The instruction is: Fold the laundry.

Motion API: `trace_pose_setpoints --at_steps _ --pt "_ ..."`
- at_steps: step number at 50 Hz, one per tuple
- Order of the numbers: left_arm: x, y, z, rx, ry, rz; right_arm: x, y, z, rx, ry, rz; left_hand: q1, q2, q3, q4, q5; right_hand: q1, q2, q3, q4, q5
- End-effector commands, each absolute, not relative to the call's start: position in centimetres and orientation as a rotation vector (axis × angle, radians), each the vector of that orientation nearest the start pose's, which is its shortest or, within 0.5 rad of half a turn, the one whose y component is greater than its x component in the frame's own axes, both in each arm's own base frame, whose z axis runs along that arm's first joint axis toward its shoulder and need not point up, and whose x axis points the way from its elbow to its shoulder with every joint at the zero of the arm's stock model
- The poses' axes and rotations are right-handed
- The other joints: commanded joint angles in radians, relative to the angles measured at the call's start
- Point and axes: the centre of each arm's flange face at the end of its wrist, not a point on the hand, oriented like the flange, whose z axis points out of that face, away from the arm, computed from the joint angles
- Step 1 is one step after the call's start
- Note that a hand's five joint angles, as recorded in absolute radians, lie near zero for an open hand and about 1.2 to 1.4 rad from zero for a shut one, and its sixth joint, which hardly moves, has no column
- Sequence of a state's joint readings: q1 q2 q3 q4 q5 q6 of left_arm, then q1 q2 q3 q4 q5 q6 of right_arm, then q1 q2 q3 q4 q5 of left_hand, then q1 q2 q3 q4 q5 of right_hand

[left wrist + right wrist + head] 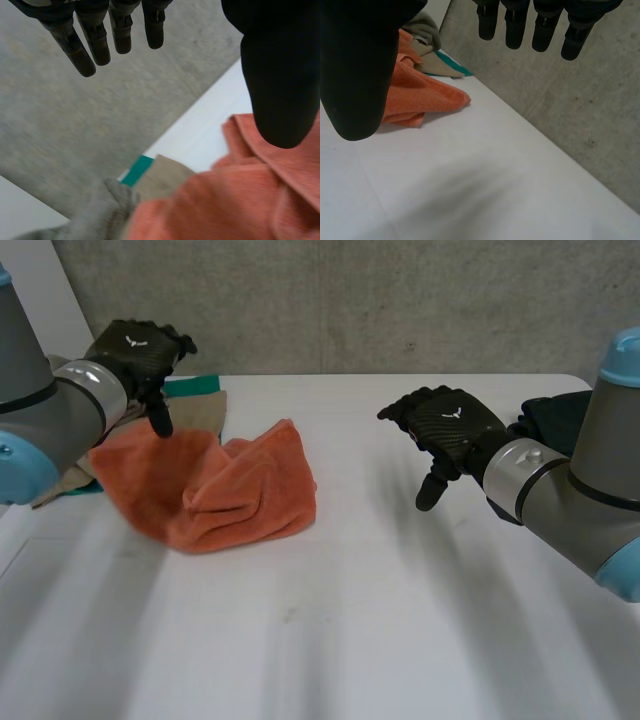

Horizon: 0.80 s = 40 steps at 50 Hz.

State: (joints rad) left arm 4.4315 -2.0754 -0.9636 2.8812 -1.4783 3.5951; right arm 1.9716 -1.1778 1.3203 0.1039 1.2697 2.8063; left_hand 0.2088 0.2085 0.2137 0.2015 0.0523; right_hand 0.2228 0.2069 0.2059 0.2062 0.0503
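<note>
Grey, rough wall [350, 300] stands behind a smooth white table [350, 640]. A soft, fuzzy orange towel [230, 490] lies crumpled at the far left, partly over a beige cloth [200, 410]. The left hand [140, 355] hangs open above the towel's far left edge. The right hand [450, 425] is open too, well apart from the towel. Each black hand has a small white mark on its back.

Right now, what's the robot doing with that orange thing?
It's meant to fold laundry. An orange towel lies bunched up, not folded flat, on the white table. The robot's left hand is open over the towel's far corner, thumb pointing down at it, and isn't holding it. The right hand is open too, over bare table beside the towel. More laundry waits behind: a beige cloth on a teal one.
</note>
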Motion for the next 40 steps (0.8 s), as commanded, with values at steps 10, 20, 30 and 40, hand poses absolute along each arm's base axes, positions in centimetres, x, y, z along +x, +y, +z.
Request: trace_pose_setpoints --at_steps 10,20,30,40 --pt "-27.0 -33.8 17.2 1.181 2.417 -1.593 28.3 -27.0 21.8 -1.081 2.115 -1.584 -0.034 -0.034 -0.039 -0.027 -0.052 -0.048 -0.032 -0.031 -0.032 -0.050" --pt "-28.7 -34.7 13.0 1.215 2.207 -1.585 27.9 -26.5 20.5 -1.151 2.119 -1.553 -0.034 -0.034 -0.039 -0.027 -0.052 -0.048 -0.032 -0.031 -0.032 -0.050" --pt "-29.8 -35.0 16.3 1.110 2.065 -1.763 27.6 -26.2 21.0 -1.156 2.115 -1.570 1.187 1.188 1.183 1.195 1.169 -0.048 -0.032 -0.031 -0.032 -0.050" --pt "-34.5 -28.1 30.5 0.880 2.064 -2.415 26.6 -27.3 22.4 -1.113 2.118 -1.640 1.187 1.188 1.183 1.195 1.169 -0.048 -0.032 -0.031 -0.032 -0.050"
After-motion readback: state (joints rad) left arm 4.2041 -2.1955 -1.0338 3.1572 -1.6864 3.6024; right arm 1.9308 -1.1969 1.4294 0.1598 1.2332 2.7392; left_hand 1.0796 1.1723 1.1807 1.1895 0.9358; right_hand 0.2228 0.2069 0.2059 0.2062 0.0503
